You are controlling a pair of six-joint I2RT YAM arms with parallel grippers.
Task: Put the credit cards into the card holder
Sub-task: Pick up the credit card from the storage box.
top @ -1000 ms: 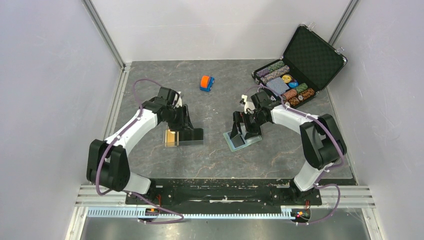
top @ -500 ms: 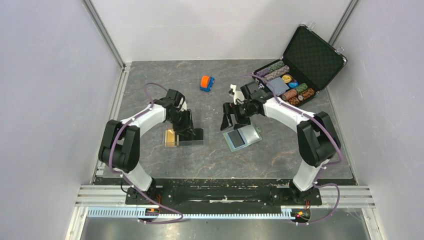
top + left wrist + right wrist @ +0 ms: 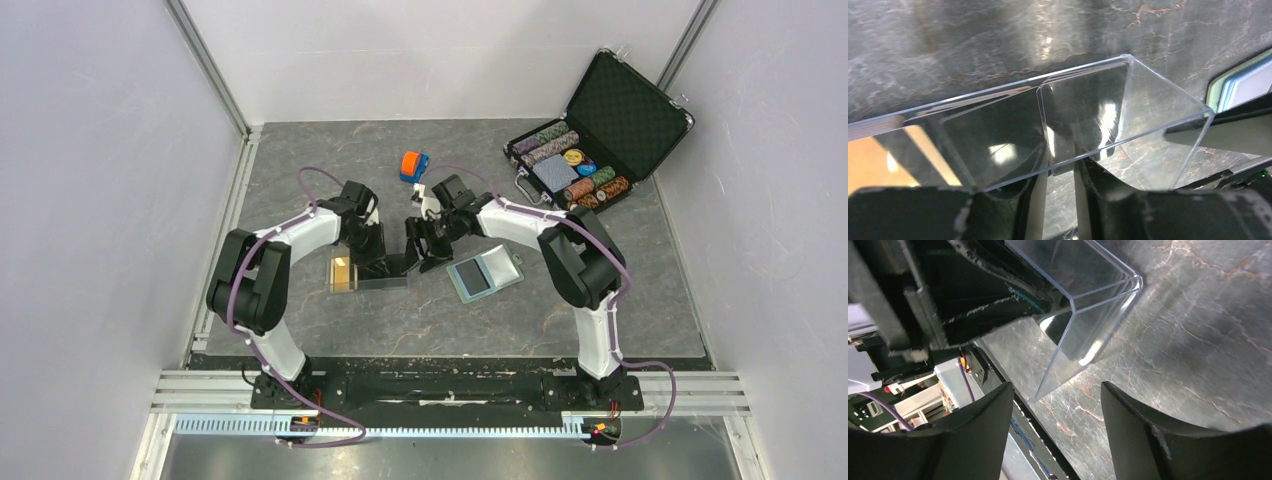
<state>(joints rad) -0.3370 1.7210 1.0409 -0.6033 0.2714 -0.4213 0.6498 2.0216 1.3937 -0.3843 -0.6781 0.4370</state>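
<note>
A clear tray (image 3: 385, 281) lies left of centre with an orange-gold card (image 3: 342, 273) at its left end. In the left wrist view, glossy black cards (image 3: 1083, 110) lean inside the clear tray (image 3: 1168, 100), and the orange-gold card (image 3: 878, 165) is at the left. My left gripper (image 3: 375, 262) is down at the tray. Its jaws (image 3: 1062, 167) stand a narrow gap apart, with a black card's lower corner showing between them. My right gripper (image 3: 420, 250) is wide open and empty (image 3: 1055, 387) beside the tray's right corner (image 3: 1088, 305). The card holder (image 3: 483, 273) lies open, pale blue inside; its edge also shows in the left wrist view (image 3: 1235, 90).
An orange-and-blue toy car (image 3: 414, 166) sits behind the two grippers. An open black chip case (image 3: 600, 140) stands at the back right. White walls close in both sides and the back. The two grippers are very close together.
My right gripper has swung left, away from the card holder, to the tray's right end. My left gripper has stayed at the tray while its arm folded inward.
</note>
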